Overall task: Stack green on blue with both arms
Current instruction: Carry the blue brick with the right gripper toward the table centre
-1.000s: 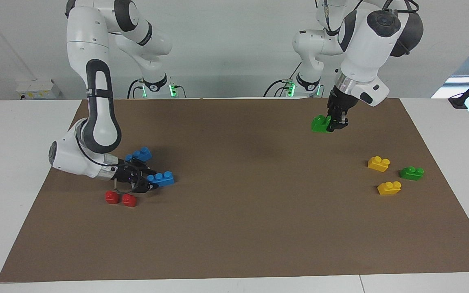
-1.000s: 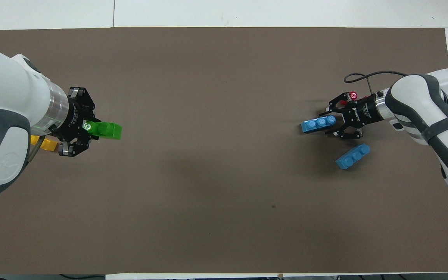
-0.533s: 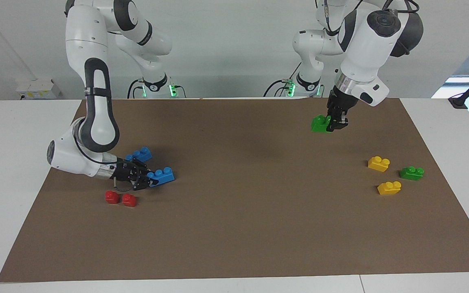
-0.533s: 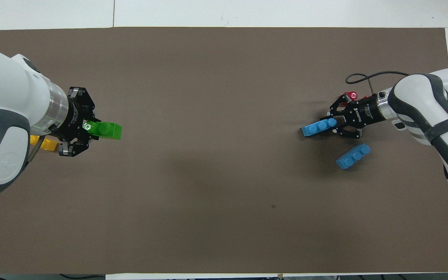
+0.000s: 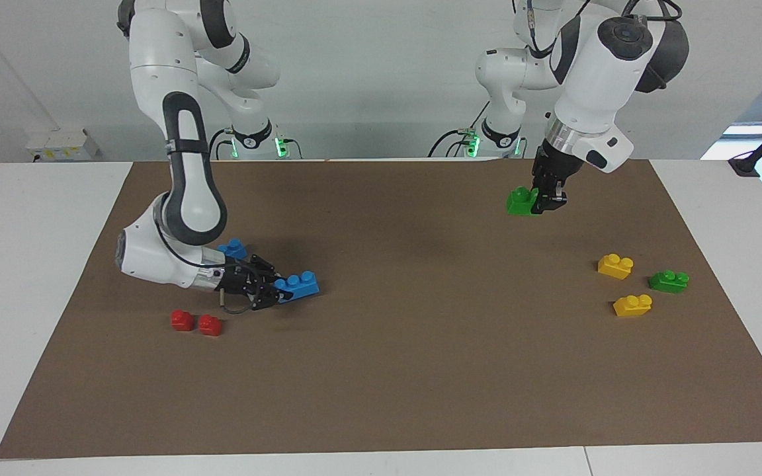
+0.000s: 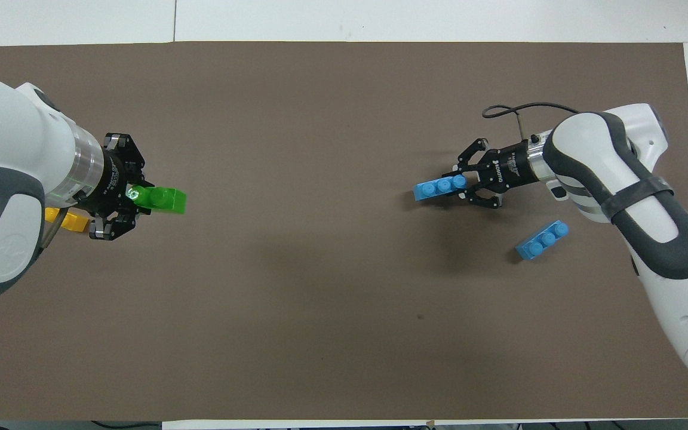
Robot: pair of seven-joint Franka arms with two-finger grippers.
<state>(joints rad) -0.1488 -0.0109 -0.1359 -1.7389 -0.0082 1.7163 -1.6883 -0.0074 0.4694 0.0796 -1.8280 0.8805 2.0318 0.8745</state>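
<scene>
Right arm: bent low over the brown mat, forearm nearly level, at the right arm's end of the table. Right gripper clamped on one end of a blue brick, studs up, brick pointing toward the mat's middle, raised just off the mat.

Left arm: elbow high, wrist pointing down, over the mat about midway between its near and far long edges, at the left arm's end. Left gripper clamped on a green brick, which sticks out sideways toward the mat's middle, held above the mat.

Loose items, right arm's end: second blue brick lying flat, partly hidden by the forearm in the facing view; two red pieces side by side, farther from the robots than the gripper.

Loose items, left arm's end: two yellow bricks and a second green brick, grouped near the mat's short edge.

Open room: the whole middle of the mat between the two held bricks; also the broad strip along the mat's edge farthest from the robots.
</scene>
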